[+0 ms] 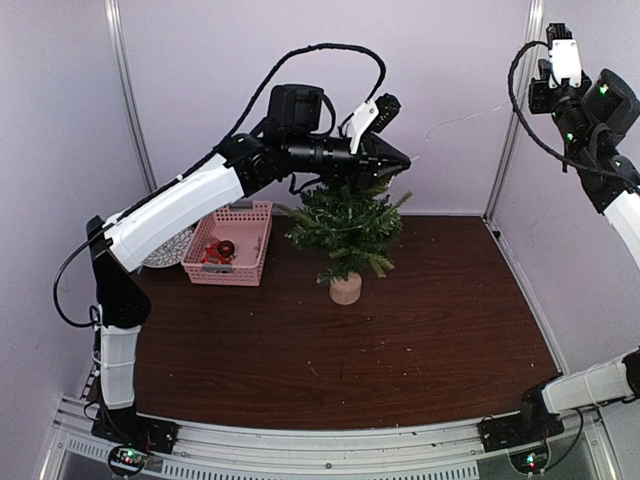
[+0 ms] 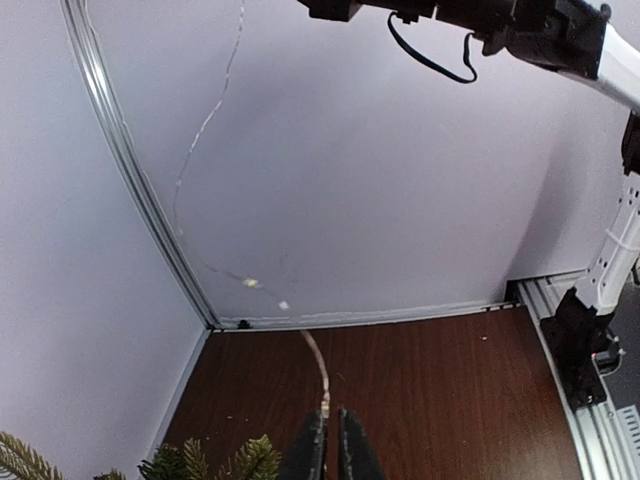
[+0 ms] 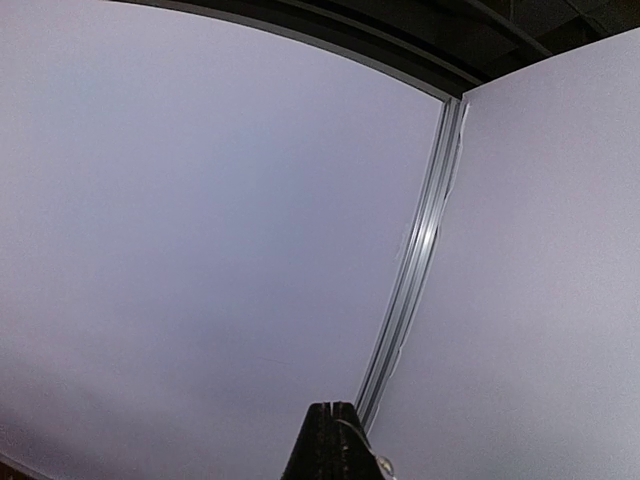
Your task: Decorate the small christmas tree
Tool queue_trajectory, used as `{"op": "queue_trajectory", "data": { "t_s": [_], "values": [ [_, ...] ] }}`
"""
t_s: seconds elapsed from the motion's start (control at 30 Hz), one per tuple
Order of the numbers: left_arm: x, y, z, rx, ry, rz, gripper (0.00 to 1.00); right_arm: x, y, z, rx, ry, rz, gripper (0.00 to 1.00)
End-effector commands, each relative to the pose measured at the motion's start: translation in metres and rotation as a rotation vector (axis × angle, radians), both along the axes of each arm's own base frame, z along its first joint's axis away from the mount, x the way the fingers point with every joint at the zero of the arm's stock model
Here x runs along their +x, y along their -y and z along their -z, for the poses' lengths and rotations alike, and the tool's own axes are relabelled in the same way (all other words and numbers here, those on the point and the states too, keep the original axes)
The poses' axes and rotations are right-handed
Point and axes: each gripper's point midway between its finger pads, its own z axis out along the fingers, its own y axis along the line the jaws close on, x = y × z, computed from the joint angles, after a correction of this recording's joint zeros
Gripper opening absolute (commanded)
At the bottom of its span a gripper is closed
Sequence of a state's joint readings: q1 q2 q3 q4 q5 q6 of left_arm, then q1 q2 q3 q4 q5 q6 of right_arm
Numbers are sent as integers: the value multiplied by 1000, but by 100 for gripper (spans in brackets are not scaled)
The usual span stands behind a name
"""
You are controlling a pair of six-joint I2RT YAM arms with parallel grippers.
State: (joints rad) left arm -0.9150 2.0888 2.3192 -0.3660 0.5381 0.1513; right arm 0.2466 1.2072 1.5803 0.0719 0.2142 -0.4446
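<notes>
Left gripper [image 2: 326, 418] closing on a thin wire [image 2: 318, 365], just above the small christmas tree [image 1: 345, 225] standing mid-table beside a pink basket [image 1: 235, 245]. Right gripper [image 3: 332, 412] pressed together, raised high. Tree judged light, tippable, with springy branches; steady it at the stump.

Pale lilac walls [image 1: 180, 60], aluminium posts [image 1: 514, 110], dark wooden table [image 1: 400, 330]

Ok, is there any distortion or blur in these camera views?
Top external: sharp and evenly lit around the bushy green miniature fir. Left wrist: straight grey metal wall rail bows from wide-angle distortion; thin light wire slightly soft. Right wrist: corner rail bows too; dark fingers underexposed.
</notes>
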Motion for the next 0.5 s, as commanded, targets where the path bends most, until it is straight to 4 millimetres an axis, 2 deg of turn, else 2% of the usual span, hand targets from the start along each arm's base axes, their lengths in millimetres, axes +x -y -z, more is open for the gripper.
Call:
{"op": "queue_trajectory", "data": {
  "t_s": [0.0,0.1,0.3,0.47],
  "values": [
    [-3,11,18,67,110,-24,3,-2,0,5,18,-3,-11,0],
    [2,14,33,109,133,-59,0,2,-4,12,33,-16,-41,0],
    [20,4,47,187,200,-162,0,10,-15,26,38,-50,-99,0],
    [17,-7,58,238,228,-173,3,22,-20,44,40,-87,-118,0]
  ]
}}
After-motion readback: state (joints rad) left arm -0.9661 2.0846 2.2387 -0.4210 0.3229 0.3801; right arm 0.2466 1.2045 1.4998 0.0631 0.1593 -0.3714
